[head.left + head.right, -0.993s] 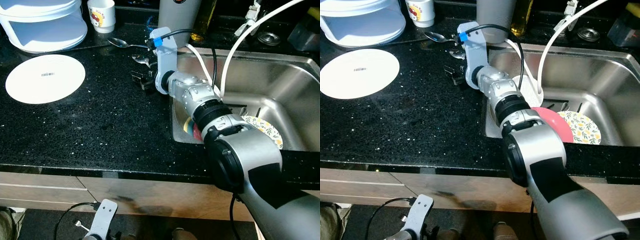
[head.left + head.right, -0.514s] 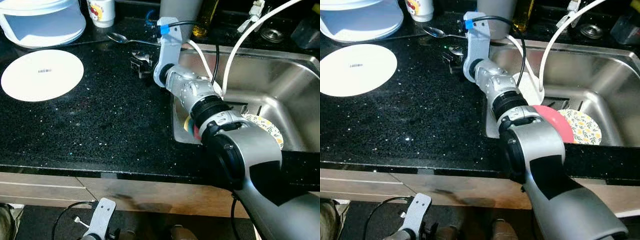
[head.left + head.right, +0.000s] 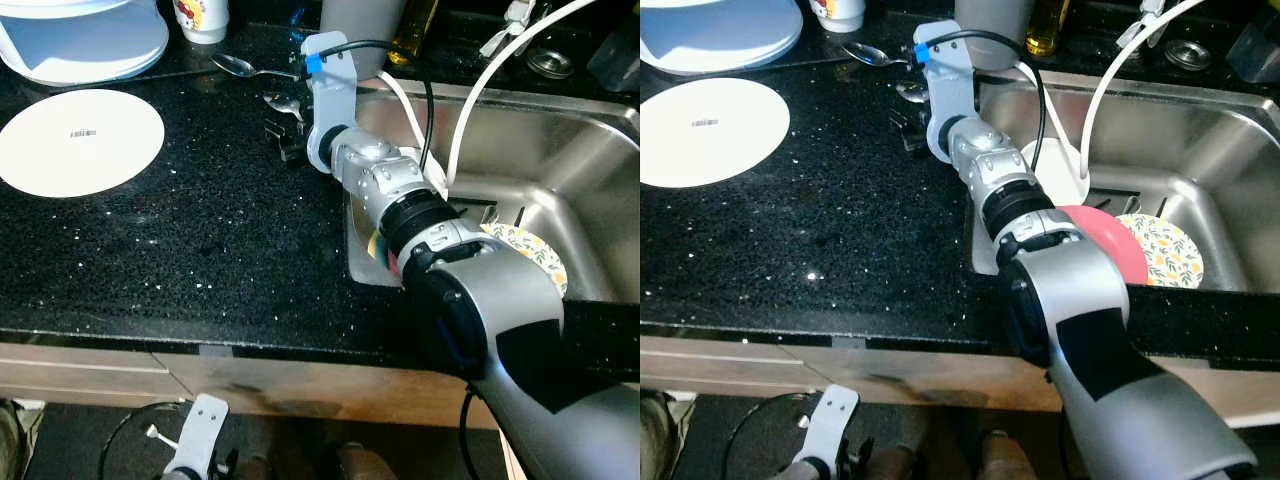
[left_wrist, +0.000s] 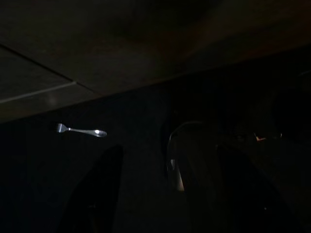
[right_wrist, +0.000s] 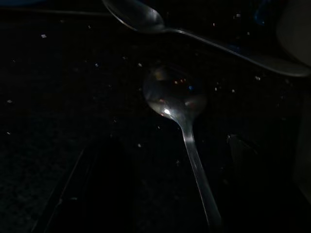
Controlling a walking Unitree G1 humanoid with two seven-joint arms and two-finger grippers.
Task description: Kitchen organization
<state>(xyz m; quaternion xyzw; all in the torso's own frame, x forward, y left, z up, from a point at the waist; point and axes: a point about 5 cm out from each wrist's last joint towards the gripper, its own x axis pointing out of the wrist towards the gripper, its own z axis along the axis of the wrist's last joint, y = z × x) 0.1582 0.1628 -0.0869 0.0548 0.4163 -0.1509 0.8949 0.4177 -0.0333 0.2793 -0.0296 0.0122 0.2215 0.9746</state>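
Note:
Two metal spoons lie on the black counter by the sink's back left corner: a far spoon (image 3: 240,66) and a near spoon (image 3: 286,102). My right gripper (image 3: 282,128) is stretched out low over the counter just short of the near spoon. In the right wrist view the near spoon (image 5: 176,97) has its bowl ahead of the open gripper (image 5: 163,145) and its handle runs back between the two dark fingers, which stand apart from it. The far spoon (image 5: 146,18) lies beyond. My left gripper (image 3: 195,445) hangs idle below the counter edge, its fingers (image 4: 95,194) spread apart.
A white plate (image 3: 80,142) lies flat at the left, with a white tub (image 3: 85,40) and a cup (image 3: 203,18) behind it. The steel sink (image 3: 560,150) holds a patterned plate (image 3: 530,250) and a pink plate (image 3: 1102,240). White hoses (image 3: 470,100) arch over the sink.
My right gripper has drawn back slightly from the near spoon. The camera has shifted a little. The spoons and the plate lie as before.

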